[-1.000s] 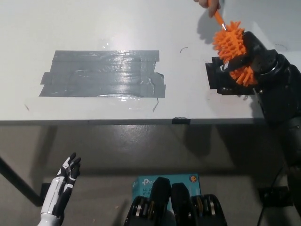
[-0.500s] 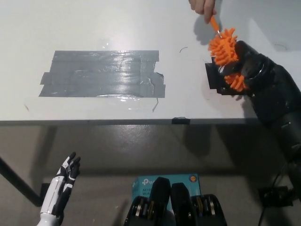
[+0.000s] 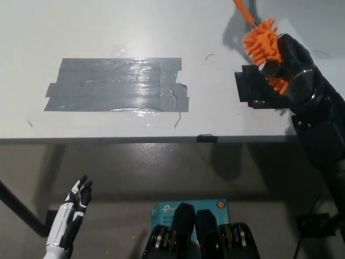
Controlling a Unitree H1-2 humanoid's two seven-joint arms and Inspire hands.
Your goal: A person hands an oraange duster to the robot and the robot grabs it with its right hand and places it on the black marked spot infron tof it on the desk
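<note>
Orange duster (image 3: 262, 45) | clamped in black right hand (image 3: 285, 67) | handle points away | black marked spot (image 3: 259, 89) directly beneath

Orange bristled duster (image 3: 262, 44): thin handle cut off by the top edge; lower bristles hidden behind black right hand (image 3: 291, 67). Black rectangular marked spot (image 3: 253, 89) partly covered by that hand.

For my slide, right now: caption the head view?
Black right hand grips the orange duster above the desk.
</note>
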